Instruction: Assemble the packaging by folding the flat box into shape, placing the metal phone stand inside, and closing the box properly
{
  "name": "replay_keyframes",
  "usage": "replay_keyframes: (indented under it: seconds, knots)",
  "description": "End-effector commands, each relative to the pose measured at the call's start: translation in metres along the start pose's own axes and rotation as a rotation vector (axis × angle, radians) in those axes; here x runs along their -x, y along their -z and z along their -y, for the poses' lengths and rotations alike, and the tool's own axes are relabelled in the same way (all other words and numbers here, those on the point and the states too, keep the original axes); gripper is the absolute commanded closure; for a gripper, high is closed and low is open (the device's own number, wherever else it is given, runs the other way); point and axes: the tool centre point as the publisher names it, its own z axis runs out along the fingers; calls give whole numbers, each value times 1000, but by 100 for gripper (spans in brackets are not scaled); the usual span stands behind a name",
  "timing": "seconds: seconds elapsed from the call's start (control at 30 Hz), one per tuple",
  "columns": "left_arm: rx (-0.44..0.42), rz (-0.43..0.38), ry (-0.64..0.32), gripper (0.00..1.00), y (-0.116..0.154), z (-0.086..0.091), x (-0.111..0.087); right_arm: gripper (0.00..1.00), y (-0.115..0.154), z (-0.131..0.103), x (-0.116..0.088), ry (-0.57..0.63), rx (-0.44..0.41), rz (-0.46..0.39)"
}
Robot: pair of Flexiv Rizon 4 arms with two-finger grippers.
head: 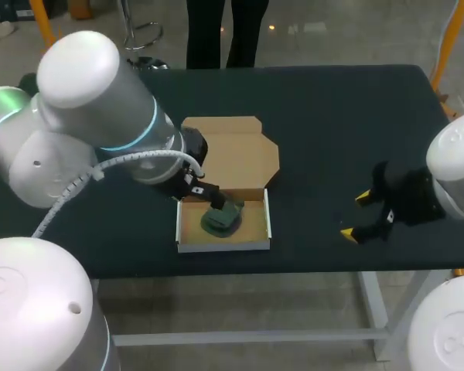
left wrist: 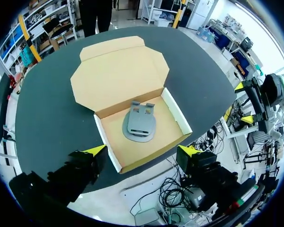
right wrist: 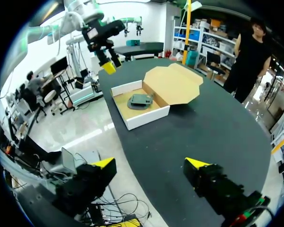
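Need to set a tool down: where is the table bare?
Bare: the table between the box and the right gripper, and the far right corner behind that gripper. Crowded: the left gripper hangs over the box with the phone stand.

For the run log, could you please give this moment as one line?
box: folded, lid open | phone stand: inside box | left claw: open, above box | right claw: open, apart
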Motion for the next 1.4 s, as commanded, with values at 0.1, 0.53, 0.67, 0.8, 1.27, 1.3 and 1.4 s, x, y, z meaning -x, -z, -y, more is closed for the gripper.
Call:
replay_keyframes:
  seconds: [0.1,0.53,0.67,0.8,1.27,1.3,1.4]
  knots:
    - [-40,-115,-44,0,8,0,23,0,-2,-17,2,12,-24,-24]
    - [-100,-207,-192,0,5,13,50,0,4,-43,22,10,-91,-95]
    - [-137,-224,-241,0,3,17,58,0,7,-48,26,9,-107,-105]
    - [-171,-223,-306,0,5,20,65,0,10,-53,28,12,-115,-117]
    - [-171,-223,-306,0,5,20,65,0,20,-80,34,63,-179,-65]
    - [-171,-223,-306,0,5,20,65,0,20,-82,36,67,-180,-60]
    - [-177,-298,-332,0,2,23,70,0,20,-88,38,83,-184,-55]
